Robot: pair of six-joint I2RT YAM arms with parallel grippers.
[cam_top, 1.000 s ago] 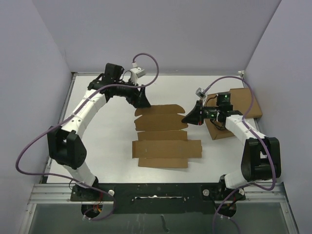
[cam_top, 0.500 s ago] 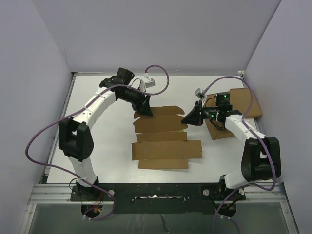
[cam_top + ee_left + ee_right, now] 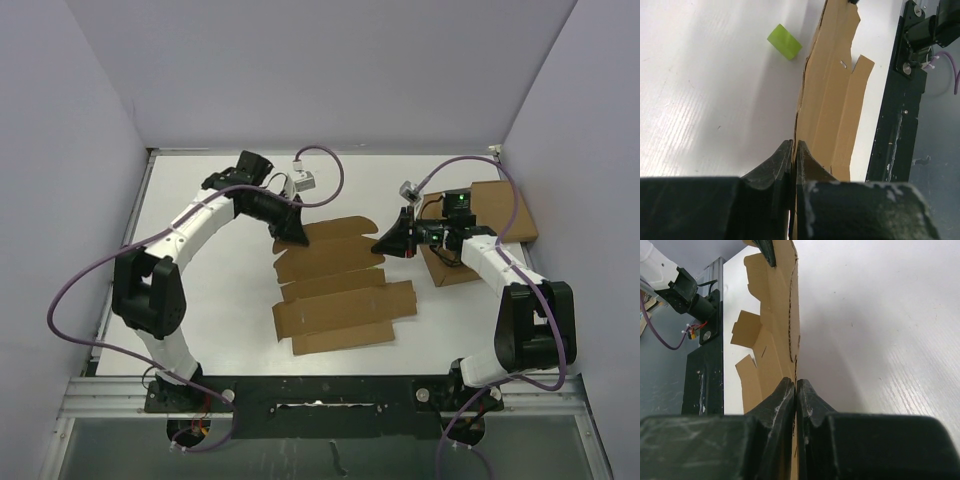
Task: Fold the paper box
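2 pinches on paper box (image 3: 340,290) far corners: L end effector (image 3: 291,233), R end effector (image 3: 381,245); bare table (image 3: 230,295) L.

Open table (image 3: 222,300) left of paper box (image 3: 345,300); brown box (image 3: 440,270) perhaps crowds right.

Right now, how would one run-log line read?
paper box: unfolded sheet | left tool: shut on its far-left corner | right tool: shut on its far-right corner
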